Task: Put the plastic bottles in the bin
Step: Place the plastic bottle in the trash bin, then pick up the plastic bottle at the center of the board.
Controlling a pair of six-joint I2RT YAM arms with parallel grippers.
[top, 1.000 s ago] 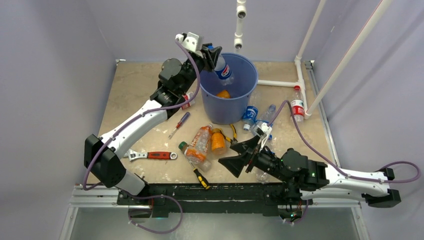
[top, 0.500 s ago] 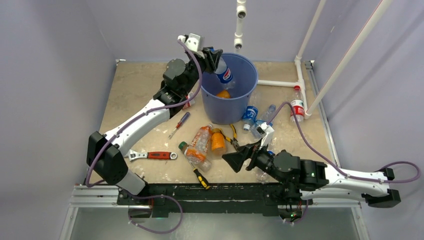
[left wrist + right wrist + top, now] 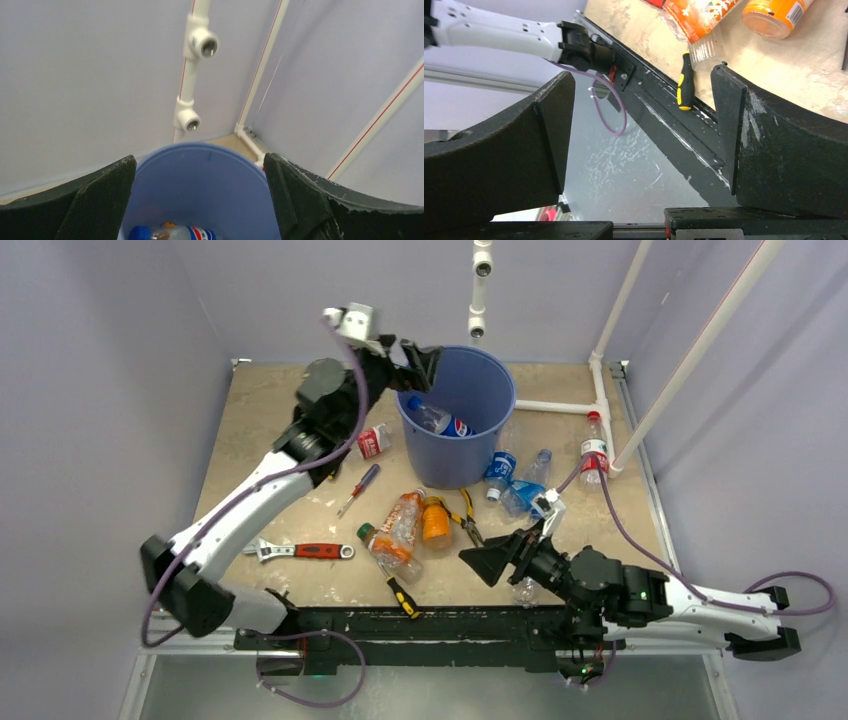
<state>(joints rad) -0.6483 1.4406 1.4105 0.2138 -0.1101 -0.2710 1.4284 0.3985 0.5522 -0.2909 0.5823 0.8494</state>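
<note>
The blue bin point(image 3: 455, 455) stands at the back middle of the table. A blue-capped cola bottle point(image 3: 440, 421) lies inside it, seen too in the left wrist view as the bottle point(image 3: 170, 233) at the bin's point(image 3: 200, 190) bottom. My left gripper point(image 3: 424, 354) hangs open and empty over the bin's left rim. Several plastic bottles lie on the table: an orange one point(image 3: 436, 523), an orange-labelled one point(image 3: 403, 519), blue-labelled ones point(image 3: 499, 472) and red-labelled ones point(image 3: 594, 455). My right gripper point(image 3: 490, 562) is open and empty, low at the front right of the orange bottles.
Tools lie among the bottles: a blue screwdriver point(image 3: 358, 489), a red-handled wrench point(image 3: 305, 551), a yellow-black screwdriver point(image 3: 402, 592) and pliers point(image 3: 467, 515). White pipes point(image 3: 600, 380) run along the back right. The black front rail point(image 3: 664, 125) is below the right gripper.
My left gripper has opened and let go of the cola bottle, which dropped into the bin; the arm drew back to the left. The right gripper has shifted slightly to the right.
</note>
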